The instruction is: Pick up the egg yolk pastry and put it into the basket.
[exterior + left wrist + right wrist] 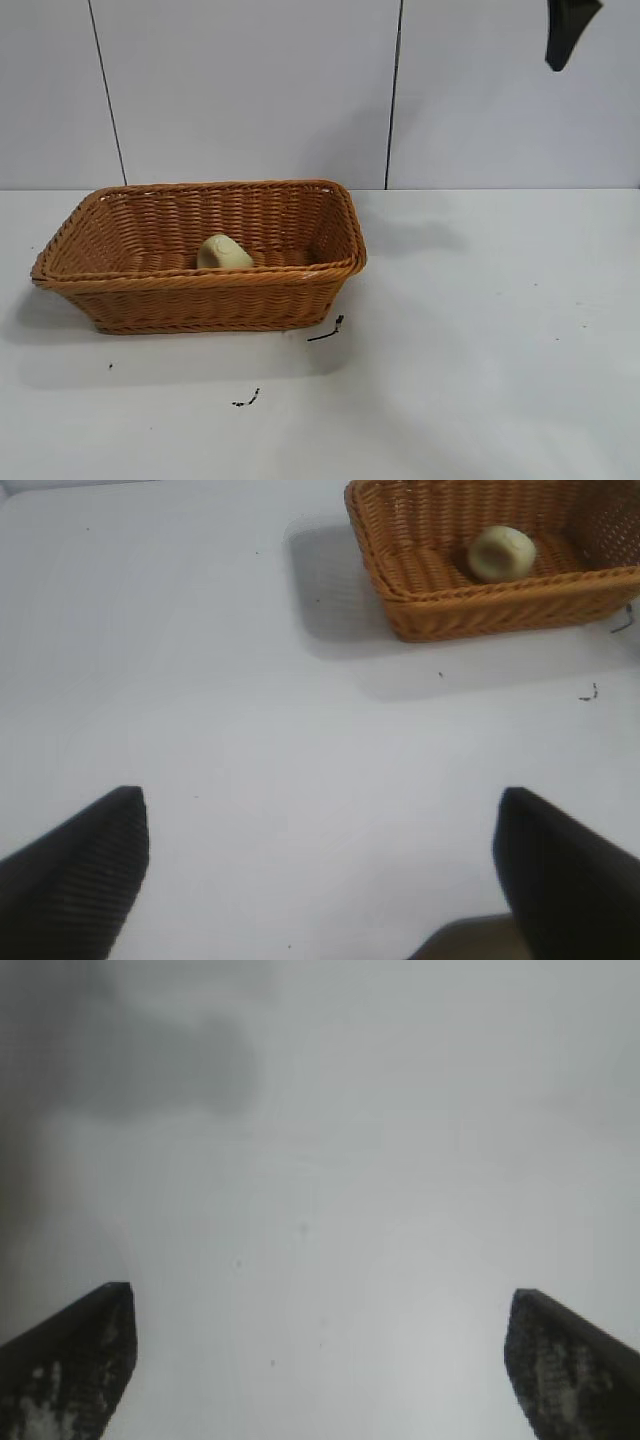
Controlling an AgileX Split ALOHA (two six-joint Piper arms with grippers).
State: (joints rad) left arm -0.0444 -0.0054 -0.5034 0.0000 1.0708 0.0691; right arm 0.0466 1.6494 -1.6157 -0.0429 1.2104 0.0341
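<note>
The egg yolk pastry (223,252) is a small pale yellow dome lying inside the orange-brown wicker basket (150,283), near its front wall. The left wrist view also shows the pastry (502,552) in the basket (470,610), far from the left gripper (322,825), which is open and empty over bare table. The right gripper (320,1315) is open and empty above bare table; in the exterior view only a dark fingertip (568,30) shows at the top right, high above the table. The left arm is out of the exterior view.
The white table (480,350) carries a few small dark specks (327,332) in front of the basket. A grey panelled wall (250,90) stands behind.
</note>
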